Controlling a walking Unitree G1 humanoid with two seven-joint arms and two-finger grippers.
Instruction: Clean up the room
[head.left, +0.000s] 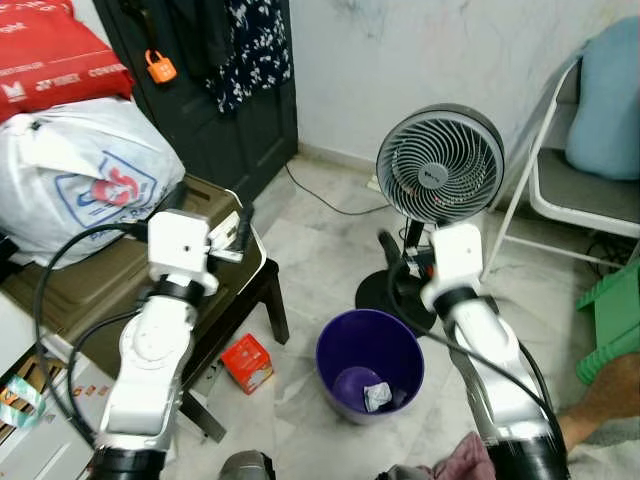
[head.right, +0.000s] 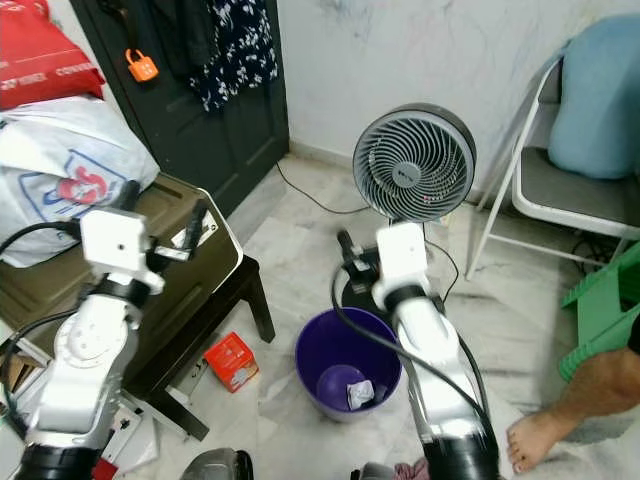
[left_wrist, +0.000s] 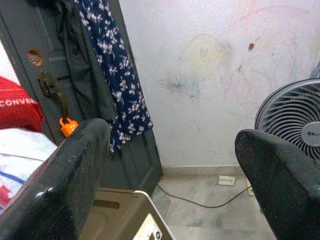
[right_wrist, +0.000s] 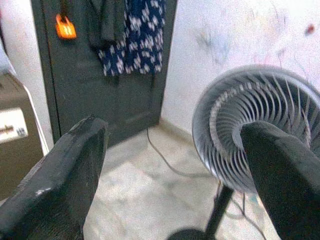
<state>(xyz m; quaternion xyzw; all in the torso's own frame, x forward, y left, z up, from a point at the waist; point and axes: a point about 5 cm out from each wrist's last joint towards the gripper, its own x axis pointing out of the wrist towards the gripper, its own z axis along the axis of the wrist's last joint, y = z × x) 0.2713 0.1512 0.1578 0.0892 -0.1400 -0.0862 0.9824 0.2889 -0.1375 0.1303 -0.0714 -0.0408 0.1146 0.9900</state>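
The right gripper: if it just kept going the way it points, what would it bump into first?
Probably the round grey pedestal fan. The right gripper, jaws open, aims just beside the fan's head and above its black stand. Depth is unclear, so it could slip past towards the scribbled white wall.

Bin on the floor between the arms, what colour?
Purple bin; clearest in the left eye view.

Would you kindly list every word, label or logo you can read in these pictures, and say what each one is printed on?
"CONVE", cut off at the edge: white letters on the red bag.
Red and blue emblem on the white plastic bag: lettering too blurred to read.
Badge at the fan hub: too small to read.
Red box on the floor: print unreadable.
White label on the brown case: blurred.
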